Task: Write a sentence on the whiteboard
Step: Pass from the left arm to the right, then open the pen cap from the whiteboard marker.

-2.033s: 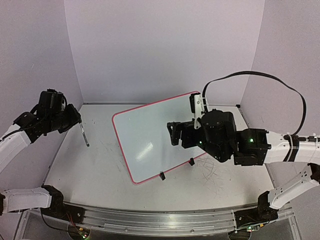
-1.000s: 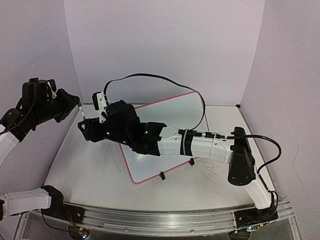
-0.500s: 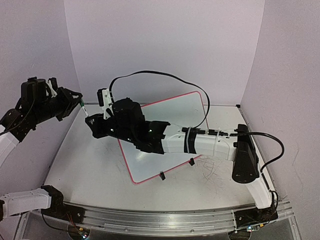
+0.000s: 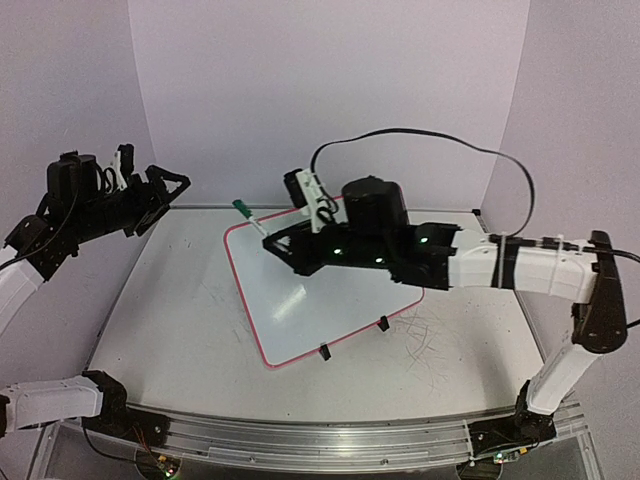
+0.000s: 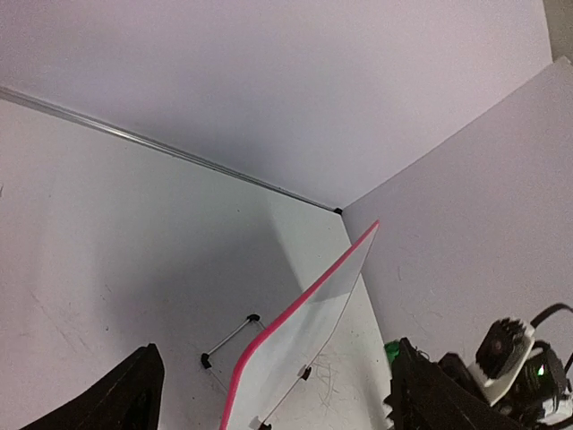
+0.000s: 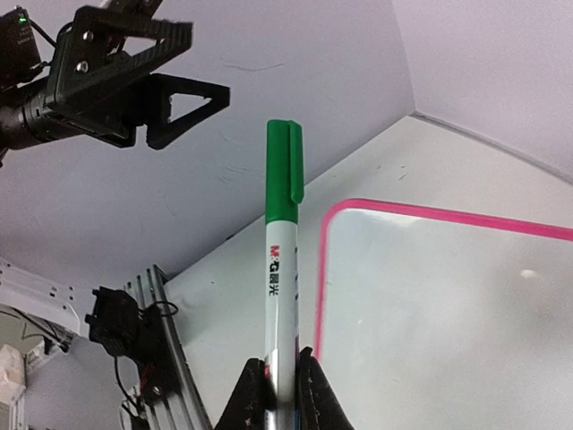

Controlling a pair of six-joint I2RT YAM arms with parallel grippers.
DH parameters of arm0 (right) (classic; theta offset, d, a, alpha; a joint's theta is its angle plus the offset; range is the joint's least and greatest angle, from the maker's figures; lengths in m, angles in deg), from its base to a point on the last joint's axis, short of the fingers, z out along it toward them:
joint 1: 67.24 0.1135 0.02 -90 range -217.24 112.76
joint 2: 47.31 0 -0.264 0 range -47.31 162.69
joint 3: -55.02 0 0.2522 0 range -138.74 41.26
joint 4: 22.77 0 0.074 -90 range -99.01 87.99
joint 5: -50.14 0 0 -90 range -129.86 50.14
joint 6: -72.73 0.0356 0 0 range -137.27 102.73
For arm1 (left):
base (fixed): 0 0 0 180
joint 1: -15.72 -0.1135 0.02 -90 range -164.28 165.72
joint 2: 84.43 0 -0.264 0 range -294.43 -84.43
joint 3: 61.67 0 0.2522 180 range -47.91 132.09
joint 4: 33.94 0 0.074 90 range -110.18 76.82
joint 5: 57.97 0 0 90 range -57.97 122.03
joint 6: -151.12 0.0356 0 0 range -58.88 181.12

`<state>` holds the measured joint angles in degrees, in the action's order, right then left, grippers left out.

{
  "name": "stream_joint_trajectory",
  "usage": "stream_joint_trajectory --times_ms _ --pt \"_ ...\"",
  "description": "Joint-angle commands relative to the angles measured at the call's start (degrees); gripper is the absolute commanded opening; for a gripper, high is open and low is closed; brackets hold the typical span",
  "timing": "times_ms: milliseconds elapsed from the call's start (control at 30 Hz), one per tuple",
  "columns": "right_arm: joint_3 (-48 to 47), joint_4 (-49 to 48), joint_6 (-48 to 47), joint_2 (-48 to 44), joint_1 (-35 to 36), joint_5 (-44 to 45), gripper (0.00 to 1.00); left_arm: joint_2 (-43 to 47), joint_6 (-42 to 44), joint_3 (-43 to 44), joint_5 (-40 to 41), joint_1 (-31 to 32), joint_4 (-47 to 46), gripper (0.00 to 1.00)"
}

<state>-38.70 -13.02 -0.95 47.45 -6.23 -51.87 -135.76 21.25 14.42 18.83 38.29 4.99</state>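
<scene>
Hiding lower end of marker point(image 6: 283, 269): right hand point(image 6: 278, 372).

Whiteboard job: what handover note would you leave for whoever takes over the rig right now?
Left gripper: open, empty, raised at the left.
Right gripper: shut on a green marker, cap on its outer end, above the whiteboard's far left corner.
Whiteboard: on the table, no writing visible.
Done: marker in hand.
Left: probably uncap it, then write the whole sentence.
</scene>
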Motion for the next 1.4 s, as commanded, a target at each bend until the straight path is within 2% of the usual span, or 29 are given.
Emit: stream_joint_trajectory --times_ms 0,67,200,367,567,700,867,1100,1367 --pt "6.02 9.59 -11.07 -9.34 -2.67 -8.40 0.00 -0.78 10.29 -0.31 -14.10 0.02 -6.39 0.89" --pt "7.69 13.10 -14.57 -12.09 -2.75 -10.60 0.00 -3.49 11.63 0.03 -22.96 0.03 -7.41 0.89" --pt "10.53 15.57 -18.76 -17.01 -2.81 -13.60 0.00 -6.65 12.99 -0.46 -35.41 0.77 -10.35 0.90" --pt "10.07 18.97 -20.46 -18.74 -2.78 -14.48 0.00 -8.90 13.70 -2.12 -45.86 2.69 -12.09 0.93" --pt "8.56 20.27 -20.68 -17.12 -2.80 -16.61 0.00 -13.63 14.35 -1.80 -45.23 12.35 -12.65 0.93" --pt "7.70 20.36 -20.80 -16.08 -2.78 -17.53 0.00 -17.11 15.15 -0.17 -43.49 17.61 -12.98 0.87" --pt "7.11 20.53 -20.60 -15.50 -2.81 -18.88 0.00 -20.14 14.92 0.20 -43.53 19.20 -13.23 0.74" --pt "6.81 21.71 -21.10 -15.05 -2.78 -18.86 0.00 -23.59 14.12 2.15 -45.07 21.35 -13.92 0.49" --pt "6.81 22.70 -21.79 -14.77 -2.82 -18.51 0.00 -23.27 14.62 2.43 -45.31 21.38 -14.15 0.33"
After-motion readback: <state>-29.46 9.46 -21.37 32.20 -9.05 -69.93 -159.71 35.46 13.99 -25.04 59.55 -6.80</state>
